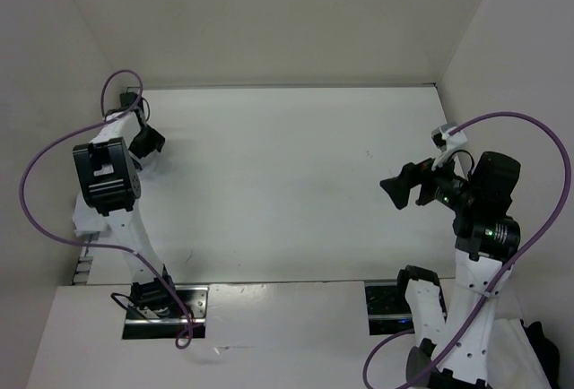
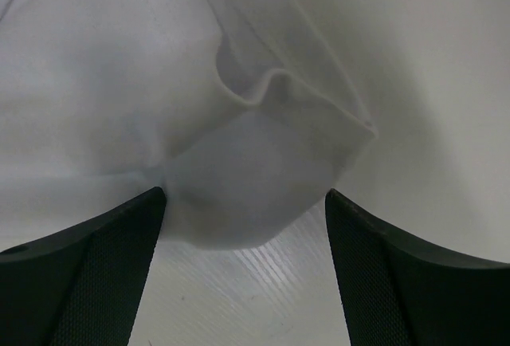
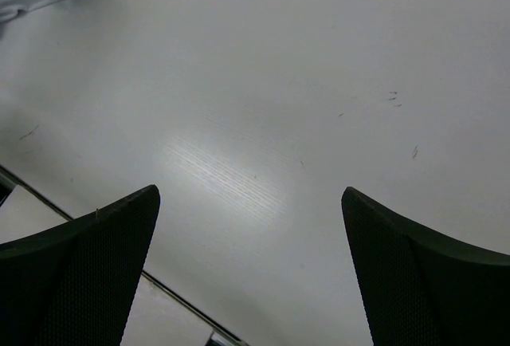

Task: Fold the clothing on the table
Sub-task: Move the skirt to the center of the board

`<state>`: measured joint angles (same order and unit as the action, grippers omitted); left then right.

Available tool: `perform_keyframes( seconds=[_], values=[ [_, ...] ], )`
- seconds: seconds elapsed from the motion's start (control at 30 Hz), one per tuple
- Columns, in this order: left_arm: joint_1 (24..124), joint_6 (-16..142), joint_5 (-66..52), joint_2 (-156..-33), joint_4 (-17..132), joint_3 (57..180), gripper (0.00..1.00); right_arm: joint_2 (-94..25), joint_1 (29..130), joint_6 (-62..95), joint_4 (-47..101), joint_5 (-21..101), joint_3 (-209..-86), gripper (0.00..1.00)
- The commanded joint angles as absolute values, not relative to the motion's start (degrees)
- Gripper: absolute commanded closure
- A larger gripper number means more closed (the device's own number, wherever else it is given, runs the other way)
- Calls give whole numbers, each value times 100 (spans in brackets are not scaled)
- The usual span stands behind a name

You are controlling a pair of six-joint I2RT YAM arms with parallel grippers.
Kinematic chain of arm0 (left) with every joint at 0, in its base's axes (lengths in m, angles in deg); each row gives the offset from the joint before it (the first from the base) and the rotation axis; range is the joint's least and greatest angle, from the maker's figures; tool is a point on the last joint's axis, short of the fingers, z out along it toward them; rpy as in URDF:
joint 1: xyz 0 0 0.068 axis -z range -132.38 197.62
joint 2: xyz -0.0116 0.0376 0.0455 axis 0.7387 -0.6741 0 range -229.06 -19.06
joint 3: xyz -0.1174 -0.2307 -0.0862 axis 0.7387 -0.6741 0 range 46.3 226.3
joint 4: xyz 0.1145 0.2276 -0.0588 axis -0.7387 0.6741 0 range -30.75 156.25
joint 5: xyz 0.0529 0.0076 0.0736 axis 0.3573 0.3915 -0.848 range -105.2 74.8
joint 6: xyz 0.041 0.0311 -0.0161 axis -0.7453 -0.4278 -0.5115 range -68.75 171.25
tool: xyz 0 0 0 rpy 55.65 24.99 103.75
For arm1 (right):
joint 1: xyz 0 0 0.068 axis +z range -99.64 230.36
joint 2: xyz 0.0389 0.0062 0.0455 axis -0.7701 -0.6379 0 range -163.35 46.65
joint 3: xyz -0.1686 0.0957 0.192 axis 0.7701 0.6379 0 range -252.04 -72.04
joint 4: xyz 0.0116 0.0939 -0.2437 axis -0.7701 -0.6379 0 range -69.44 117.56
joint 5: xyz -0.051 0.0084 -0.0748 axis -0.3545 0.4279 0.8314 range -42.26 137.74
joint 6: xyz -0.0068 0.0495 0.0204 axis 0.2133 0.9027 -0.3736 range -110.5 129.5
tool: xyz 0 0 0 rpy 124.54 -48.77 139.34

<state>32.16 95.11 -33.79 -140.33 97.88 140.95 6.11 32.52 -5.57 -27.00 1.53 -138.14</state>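
From above, your left tool point(image 1: 146, 142) sits low at the far left of the tabletop point(image 1: 287, 183). The right tool point(image 1: 395, 194) hangs over the right side, well apart from it.

In the left wrist view, the left tool's fingers point(image 2: 96, 266) stand spread, one on each side of a rumpled corner of the clothing point(image 2: 119, 83). The thin white fabric lies on the tabletop with an edge curled up between them, and nothing is pinched.

In the right wrist view, the right tool point(image 3: 251, 194) is spread wide above the tabletop and holds nothing. The clothing shows only as a white bunch in the far top-left corner.

You appear to be at the first grasp, with the garment bunched and no fold made. Next, I judge, you should press the left tool together on that corner. Then bring the right tool across to a second corner, so the fabric can be drawn flat before folding.
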Motion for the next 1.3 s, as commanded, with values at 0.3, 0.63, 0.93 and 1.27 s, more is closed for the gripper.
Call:
perform_keyframes(
  seconds=[0.3,0.63,0.93,1.27],
  values=[
    [2967,9449,-1188,-13562,9054,13280,100,903,3296,-579,-2517,46,-13901,1],
    [6021,10346,-1449,-11741,8694,13488,98,1079,3296,-351,-2403,169,-13848,1],
    [7460,9065,-2469,-11040,8414,13659,0,1202,3296,-245,-2289,292,-13848,1],
    [7681,6996,-2174,-11819,9380,14079,0,1307,3243,-131,-2183,292,-13743,1]
  ],
)
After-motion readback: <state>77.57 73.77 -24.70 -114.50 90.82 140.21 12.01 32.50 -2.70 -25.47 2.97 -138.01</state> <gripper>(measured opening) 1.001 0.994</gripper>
